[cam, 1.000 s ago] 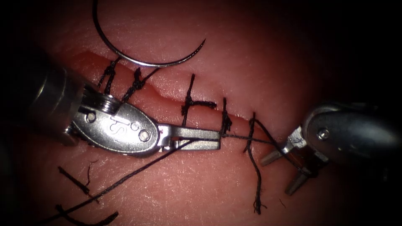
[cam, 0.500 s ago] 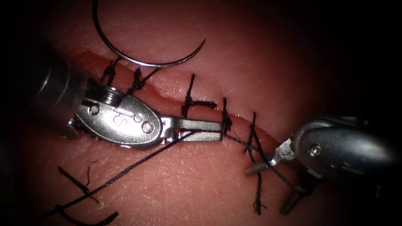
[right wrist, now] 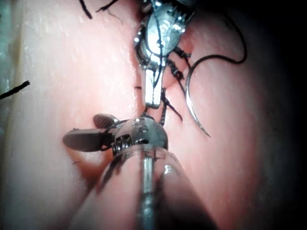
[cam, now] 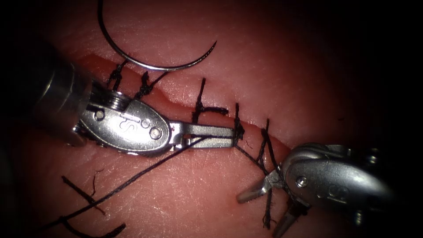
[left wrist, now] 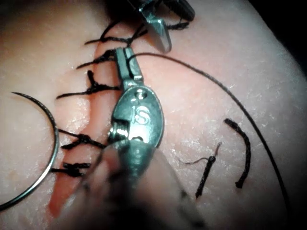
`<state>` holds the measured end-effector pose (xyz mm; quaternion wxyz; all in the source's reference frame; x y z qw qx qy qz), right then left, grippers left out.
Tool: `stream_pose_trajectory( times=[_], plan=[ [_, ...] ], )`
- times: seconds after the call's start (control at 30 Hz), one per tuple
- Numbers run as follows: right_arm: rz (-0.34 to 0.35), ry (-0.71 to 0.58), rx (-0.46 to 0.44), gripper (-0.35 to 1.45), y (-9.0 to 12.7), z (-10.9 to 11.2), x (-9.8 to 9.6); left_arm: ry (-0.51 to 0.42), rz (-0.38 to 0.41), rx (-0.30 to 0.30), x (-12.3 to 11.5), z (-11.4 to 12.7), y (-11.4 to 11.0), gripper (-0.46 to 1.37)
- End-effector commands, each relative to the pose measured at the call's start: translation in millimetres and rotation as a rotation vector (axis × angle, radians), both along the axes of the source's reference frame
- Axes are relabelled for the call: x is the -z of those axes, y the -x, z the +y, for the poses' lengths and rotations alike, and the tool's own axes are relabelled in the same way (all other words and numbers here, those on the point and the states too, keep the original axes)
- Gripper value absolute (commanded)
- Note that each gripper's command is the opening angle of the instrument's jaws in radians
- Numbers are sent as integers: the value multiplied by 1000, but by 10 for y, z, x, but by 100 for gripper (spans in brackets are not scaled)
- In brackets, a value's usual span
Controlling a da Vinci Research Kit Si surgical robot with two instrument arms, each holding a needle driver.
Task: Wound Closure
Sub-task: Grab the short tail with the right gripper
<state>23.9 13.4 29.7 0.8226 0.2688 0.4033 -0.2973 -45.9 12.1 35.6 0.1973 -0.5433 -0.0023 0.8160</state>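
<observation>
our left tool lies along the cut, jaws closed on the thread just beside the fourth stitch from the left. our right tool sits near the tissue's lower right edge with its jaws spread wide and nothing between them.

over the last second the right tool has travelled down and to the left, from the right of the last stitch to just below it, its open jaws now straddling the hanging tail of that stitch. the strand running from the left jaws to the right tool has swung with it and now slants steeply down, and it appears to pass around the right tool's wrist. the left tool has barely shifted.

the needle lies free on the tissue above the left end of the cut, held by neither tool and not in the tissue; it has not moved. five stitches cross the cut, and cut ends lie toward the lower left corner.

we judge that the thread work is at the last stitch, with the strand drawn around the right tool rather than gripped.
</observation>
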Motion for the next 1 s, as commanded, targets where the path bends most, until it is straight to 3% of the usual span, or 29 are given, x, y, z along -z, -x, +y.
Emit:
stream_pose_trajectory(
  times=[0.03, 0.27, 0.47, 0.5, 0.57, 0.63, 1.0],
  plan=[
    [-5, 5, 1, 83, 1, 0, -1, -7, -4, -4, 1, -1, 0, -35],
    [-28, 27, 21, 71, 2, 4, -8, -7, -6, -6, 2, -2, 0, -35],
    [-28, 48, 44, 21, 2, 5, -10, -7, -6, -6, 2, -4, -1, -35],
    [-51, 48, 70, -2, 3, 4, -11, -7, -6, -5, 3, -4, -1, -35],
    [-81, 53, 101, -24, 4, 3, -15, -7, -6, -5, 3, -4, -1, -35],
    [-80, 50, 105, -35, 6, 3, -17, -7, -6, -5, 3, -5, -1, -35],
    [-79, 27, 125, -35, 6, 8, -17, -12, -7, -4, 5, -8, -4, -35]
  ],
)
